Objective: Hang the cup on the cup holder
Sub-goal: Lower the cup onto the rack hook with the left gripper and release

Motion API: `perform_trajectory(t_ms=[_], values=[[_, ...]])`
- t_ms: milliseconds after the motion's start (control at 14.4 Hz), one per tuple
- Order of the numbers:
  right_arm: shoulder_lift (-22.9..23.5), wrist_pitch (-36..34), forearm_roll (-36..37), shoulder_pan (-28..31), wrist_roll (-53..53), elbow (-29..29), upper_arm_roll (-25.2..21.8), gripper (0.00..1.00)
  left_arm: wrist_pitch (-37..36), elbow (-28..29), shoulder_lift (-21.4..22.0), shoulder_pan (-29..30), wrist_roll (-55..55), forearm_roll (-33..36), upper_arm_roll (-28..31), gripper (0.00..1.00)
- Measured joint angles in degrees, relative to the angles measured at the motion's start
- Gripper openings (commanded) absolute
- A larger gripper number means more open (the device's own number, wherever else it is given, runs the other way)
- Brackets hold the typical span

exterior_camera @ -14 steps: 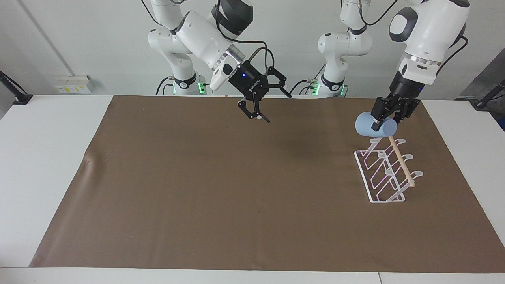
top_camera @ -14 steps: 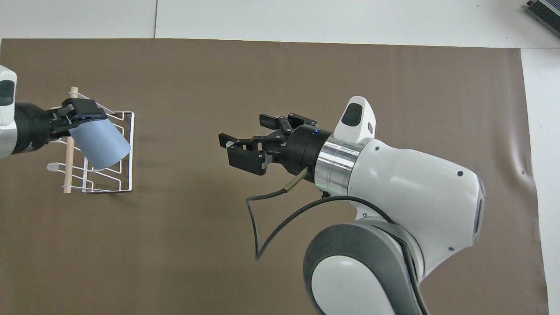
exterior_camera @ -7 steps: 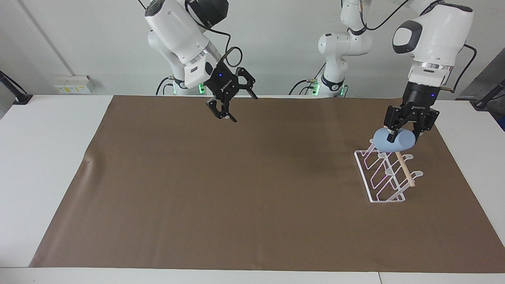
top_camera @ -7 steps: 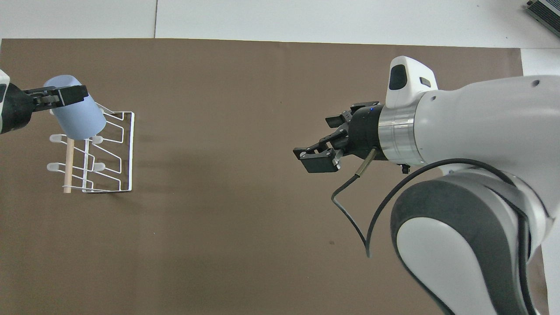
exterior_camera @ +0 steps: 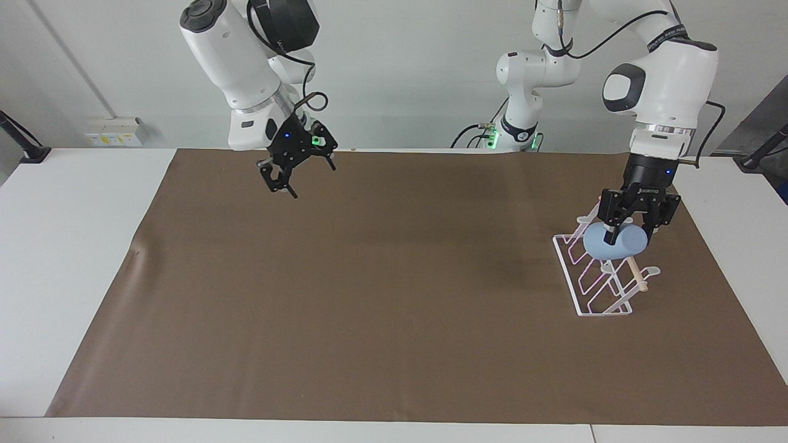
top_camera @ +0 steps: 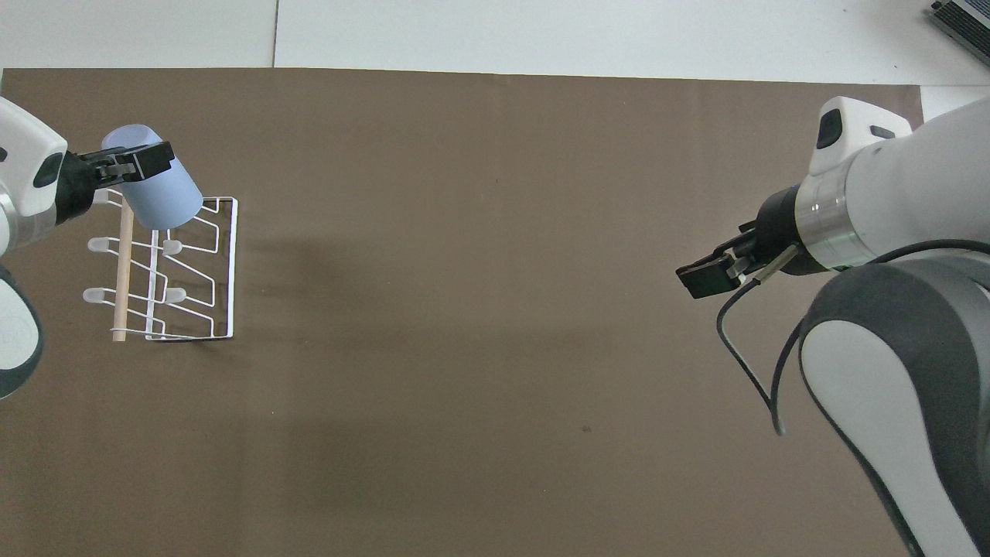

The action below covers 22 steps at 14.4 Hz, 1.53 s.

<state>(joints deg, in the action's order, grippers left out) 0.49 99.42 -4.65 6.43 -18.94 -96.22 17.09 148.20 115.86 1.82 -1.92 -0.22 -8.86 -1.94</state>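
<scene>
The light-blue cup [exterior_camera: 609, 244] is tilted on its side in my left gripper [exterior_camera: 628, 233], which is closed around its body. The cup is over the white wire cup holder [exterior_camera: 596, 294], by the upper prongs and the wooden dowel [exterior_camera: 638, 277]. I cannot tell whether a prong is inside the cup. In the overhead view the cup [top_camera: 160, 196], left gripper [top_camera: 128, 164] and cup holder [top_camera: 219, 267] show at the left arm's end of the table. My right gripper [exterior_camera: 305, 175] is open and empty, up over the mat.
A brown mat [exterior_camera: 369, 295] covers most of the white table [exterior_camera: 68, 258]. The right arm's wrist and cable [top_camera: 773, 255] hang over the mat at the right arm's end of the table.
My left gripper has moved the cup across and a little down, over the cup holder. My right arm has swung back toward its own end of the table, still open.
</scene>
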Motion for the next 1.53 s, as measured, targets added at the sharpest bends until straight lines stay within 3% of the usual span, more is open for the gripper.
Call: perform_trajectory(t_ms=[139,487,766,1322,1392,1462,1531], values=[[-0.06,-2.72,4.81,-0.09,7.01,0.46,-1.53,1.0,1.91,0.04,-1.66,0.05,0.0,0.0,0.02,0.0],[-0.12,-6.66,5.87,-0.09,19.77,0.66,-7.78,1.0,4.83,1.63,-2.75,0.29,0.14,0.0,0.12,0.0],[-0.12,-6.66,5.87,-0.06,20.6,0.71,-11.92,1.0,7.08,2.78,-2.75,0.32,0.65,0.0,0.08,0.0],[-0.12,-6.65,5.87,-0.14,20.65,0.69,-12.7,1.0,7.45,4.1,-2.76,1.29,1.13,0.0,0.09,0.0],[-0.12,-6.66,5.87,-0.14,20.65,0.68,-12.8,1.0,7.45,4.28,-2.76,1.4,1.13,0.0,0.07,0.03],[-0.12,-6.66,5.87,-0.14,20.65,0.68,-12.85,1.0,7.45,4.43,-2.76,1.45,1.2,0.0,0.07,0.15],[-0.12,-6.65,5.87,-0.14,20.66,0.68,-12.87,1.0,7.45,4.54,-2.76,1.47,1.53,0.0,0.07,0.4]])
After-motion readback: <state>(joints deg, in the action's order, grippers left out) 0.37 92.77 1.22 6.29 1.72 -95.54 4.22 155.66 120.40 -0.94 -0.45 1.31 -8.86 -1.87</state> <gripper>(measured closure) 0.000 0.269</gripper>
